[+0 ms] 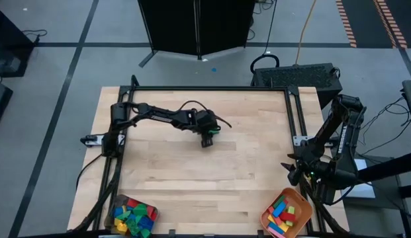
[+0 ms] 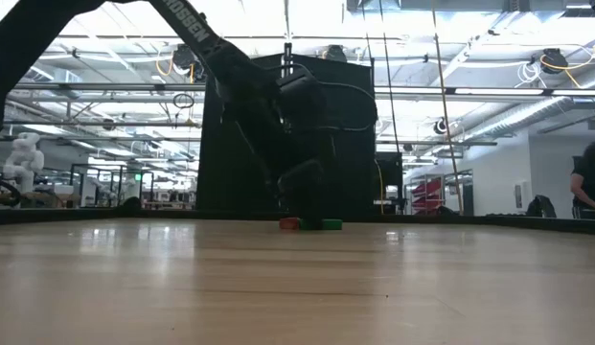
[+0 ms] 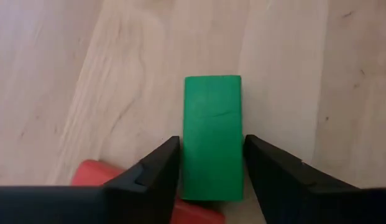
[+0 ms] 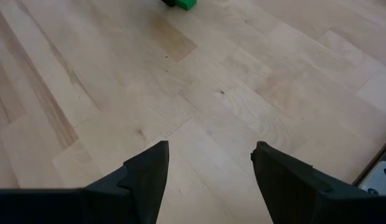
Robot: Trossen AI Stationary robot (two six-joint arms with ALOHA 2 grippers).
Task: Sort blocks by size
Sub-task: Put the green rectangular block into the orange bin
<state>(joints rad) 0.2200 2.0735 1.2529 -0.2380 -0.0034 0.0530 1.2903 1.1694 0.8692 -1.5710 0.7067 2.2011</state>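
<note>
A long green block (image 3: pixel 211 130) lies flat on the wooden table near its middle, with a red block (image 3: pixel 93 173) close beside it. Both also show in the low view, green block (image 2: pixel 331 225) and red block (image 2: pixel 290 224). My left gripper (image 3: pixel 211 146) has come down over the green block from above. It is open, one finger along each long side of the block with hardly any gap. My right gripper (image 4: pixel 210 168) hangs open over bare table near the right edge, also seen from above as the right gripper (image 1: pixel 292 173). My left gripper straddles the green block's near half (image 3: pixel 211 180), fingers slanting down and lying along its two long sides. Whether the fingers touch those sides, I cannot tell. The block lies flat on the table.
A grey container (image 1: pixel 116 210) with several mixed-colour blocks stands at the near left corner. An orange tray (image 1: pixel 304 210) with several blocks stands at the near right, just below my right arm. Bare wood (image 1: pixel 212 178) lies between them.
</note>
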